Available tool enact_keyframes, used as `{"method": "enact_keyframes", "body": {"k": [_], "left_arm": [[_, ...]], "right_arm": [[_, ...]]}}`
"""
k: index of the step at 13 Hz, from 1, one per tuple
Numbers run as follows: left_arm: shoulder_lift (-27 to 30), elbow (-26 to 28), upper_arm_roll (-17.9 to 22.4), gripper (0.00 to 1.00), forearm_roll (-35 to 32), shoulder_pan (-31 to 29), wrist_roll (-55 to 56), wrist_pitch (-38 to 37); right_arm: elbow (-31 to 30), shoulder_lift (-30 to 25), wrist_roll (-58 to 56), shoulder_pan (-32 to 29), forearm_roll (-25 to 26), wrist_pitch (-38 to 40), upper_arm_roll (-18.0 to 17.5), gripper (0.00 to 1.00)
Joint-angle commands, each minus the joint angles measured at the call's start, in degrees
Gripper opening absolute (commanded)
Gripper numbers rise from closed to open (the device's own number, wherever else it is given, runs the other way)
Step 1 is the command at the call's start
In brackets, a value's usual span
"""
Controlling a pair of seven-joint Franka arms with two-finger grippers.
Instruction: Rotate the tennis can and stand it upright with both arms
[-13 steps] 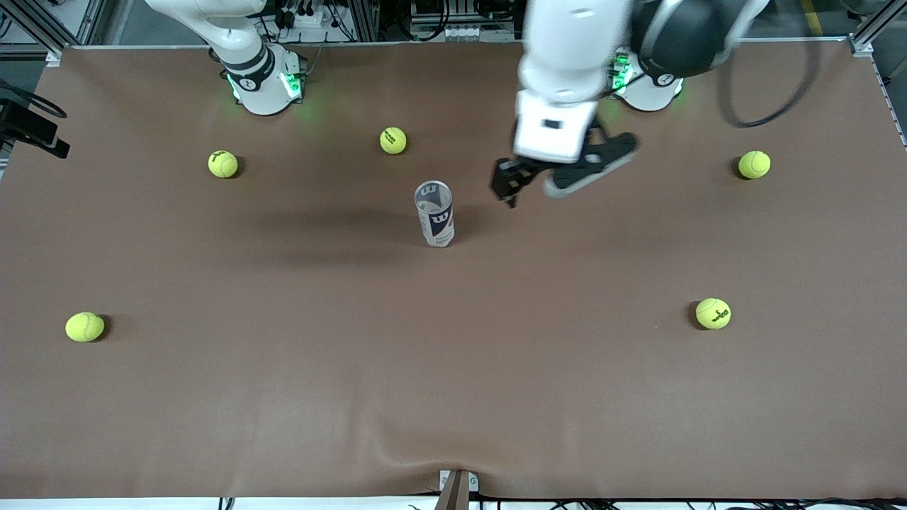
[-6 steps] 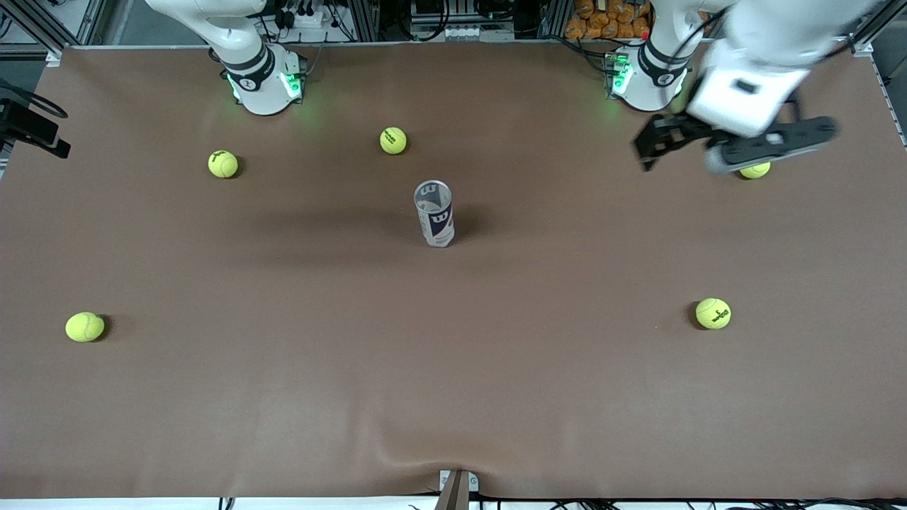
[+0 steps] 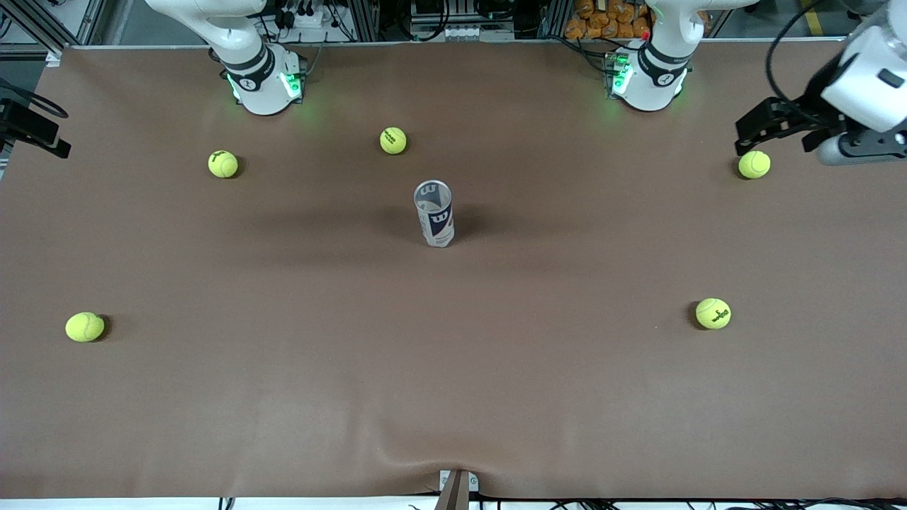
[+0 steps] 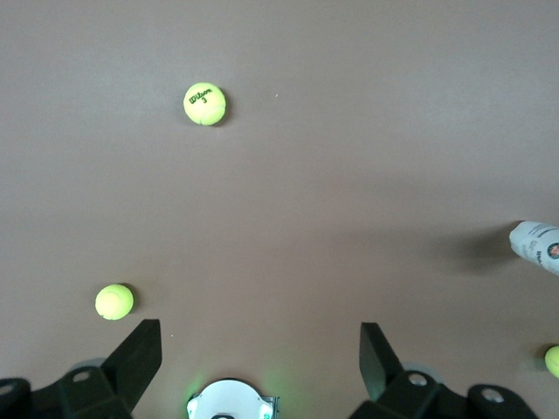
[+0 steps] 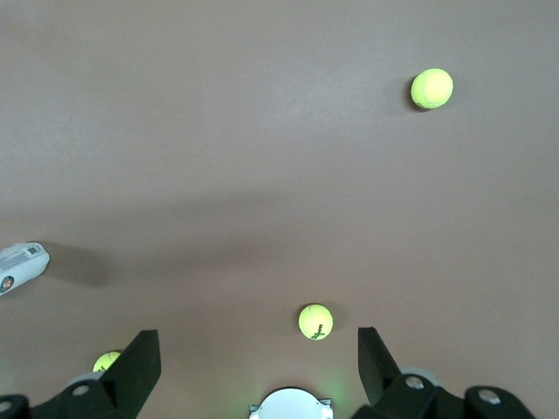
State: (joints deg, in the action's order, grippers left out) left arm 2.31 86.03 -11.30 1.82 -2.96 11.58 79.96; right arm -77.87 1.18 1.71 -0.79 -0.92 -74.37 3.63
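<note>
The tennis can (image 3: 434, 212) stands upright in the middle of the table with its open rim up. Its edge also shows in the left wrist view (image 4: 537, 246) and the right wrist view (image 5: 22, 264). My left gripper (image 3: 744, 138) is open and empty, up in the air at the left arm's end of the table. In the left wrist view the left gripper (image 4: 258, 336) has its fingers wide apart. My right gripper (image 5: 258, 345) is open and empty, high over the table near its own base; it is partly out of the front view.
Several yellow-green tennis balls lie scattered on the brown table (image 3: 453, 368): one (image 3: 393, 140) near the bases, one (image 3: 223, 163) and one (image 3: 85, 326) toward the right arm's end, two (image 3: 713, 313) toward the left arm's end.
My left gripper has swung away from beside the can to the left arm's end of the table. The can has stayed upright and still.
</note>
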Motion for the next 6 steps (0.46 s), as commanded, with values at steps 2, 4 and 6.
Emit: {"method": "enact_keyframes", "body": {"k": [2, 4, 6], "left_arm": [[11.1, 16.3, -0.2, 1.00, 0.9, -1.3, -1.9, 8.9], [10.3, 14.7, 0.8, 1.00, 0.4, -1.4, -2.4, 8.4], [8.9, 11.5, 1.7, 1.00, 0.4, -1.4, -2.8, 8.4]], "right_arm": [[-0.1, -0.6, 0.9, 0.0, 0.3, 0.1, -0.2, 1.00], [-0.1, -0.6, 0.9, 0.1, 0.4, 0.1, -0.2, 1.00], [-0.1, -0.5, 0.9, 0.1, 0.3, 0.1, -0.2, 1.00]]}}
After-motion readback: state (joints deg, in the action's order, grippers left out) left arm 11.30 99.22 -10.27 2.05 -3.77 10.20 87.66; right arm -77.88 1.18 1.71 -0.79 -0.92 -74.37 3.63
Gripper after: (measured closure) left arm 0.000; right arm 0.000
